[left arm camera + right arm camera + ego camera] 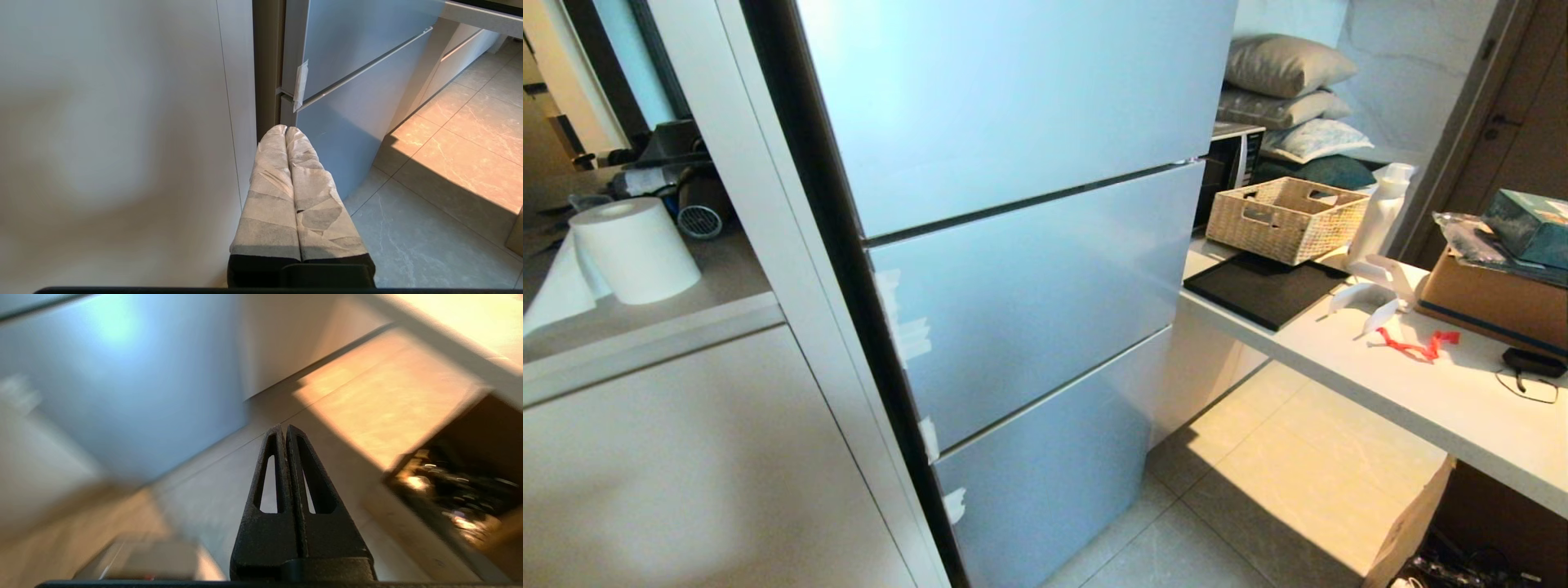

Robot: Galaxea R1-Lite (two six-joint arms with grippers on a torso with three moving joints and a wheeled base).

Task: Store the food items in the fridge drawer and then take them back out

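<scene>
The pale blue fridge (1029, 286) stands before me with all its door fronts closed. The fridge drawer and the food items are hidden. My left gripper (285, 130) is shut, its tape-wrapped fingers pressed together and empty, low beside the white cabinet side, pointing at the fridge's lower corner (286, 106). My right gripper (284, 428) is shut too, its black fingers together with nothing between them, hanging over the tiled floor (229, 490) near the fridge front (122, 384). Neither arm shows in the head view.
A white counter (1437, 392) runs along the right with a wicker basket (1286, 219), a black tray (1262, 287), a white spray bottle (1380, 212) and a cardboard box (1494, 298). A paper roll (633, 249) sits on the left cabinet top. An open box (461, 477) lies on the floor.
</scene>
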